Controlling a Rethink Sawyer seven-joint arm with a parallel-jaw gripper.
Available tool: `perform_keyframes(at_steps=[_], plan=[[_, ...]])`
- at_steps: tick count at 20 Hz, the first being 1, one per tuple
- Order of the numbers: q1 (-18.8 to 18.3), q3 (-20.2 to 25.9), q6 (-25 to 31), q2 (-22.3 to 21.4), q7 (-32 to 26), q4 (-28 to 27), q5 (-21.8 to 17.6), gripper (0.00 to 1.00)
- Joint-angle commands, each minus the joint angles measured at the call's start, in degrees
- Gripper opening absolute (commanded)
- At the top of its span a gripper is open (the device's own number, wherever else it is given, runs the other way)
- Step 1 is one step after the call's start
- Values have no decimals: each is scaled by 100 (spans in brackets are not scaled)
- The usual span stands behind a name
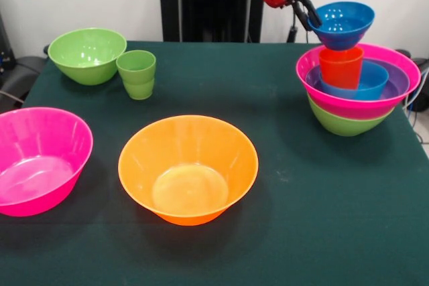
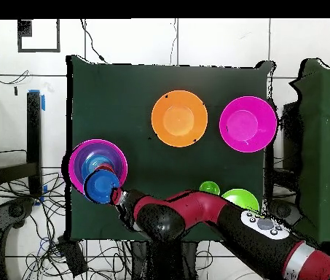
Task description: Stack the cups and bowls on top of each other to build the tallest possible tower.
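Observation:
The tower point(image 1: 355, 102) stands at the right of the front view: green base, wide pink rim, purple bowl, a small blue bowl and the orange-red cup point(image 1: 340, 66) inside. My gripper point(image 1: 312, 18) is shut on the left rim of the second small blue bowl point(image 1: 343, 23), holding it upright right on top of the orange-red cup; I cannot tell if it rests there. In the overhead view the gripper point(image 2: 118, 195) holds the blue bowl point(image 2: 100, 186) at the lower edge of the tower point(image 2: 98, 162). The light green cup point(image 1: 137, 74) stands beside a green bowl point(image 1: 86, 55).
A big orange bowl point(image 1: 189, 169) sits in the middle front. A big pink bowl point(image 1: 37, 160) sits at the front left, partly cut by the picture edge. The robot pedestal point(image 1: 208, 1) stands behind the table. The tower is near the table's right edge.

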Motion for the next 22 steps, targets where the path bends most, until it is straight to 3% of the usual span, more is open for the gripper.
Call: perform_keyframes(at_steps=[1,10,22], plan=[[308,-352,-443,351,118,-380,-392,0],[382,-546,-603,607,91,-601,-617,0],[351,-596,-651,594,48,-632,-654,0]])
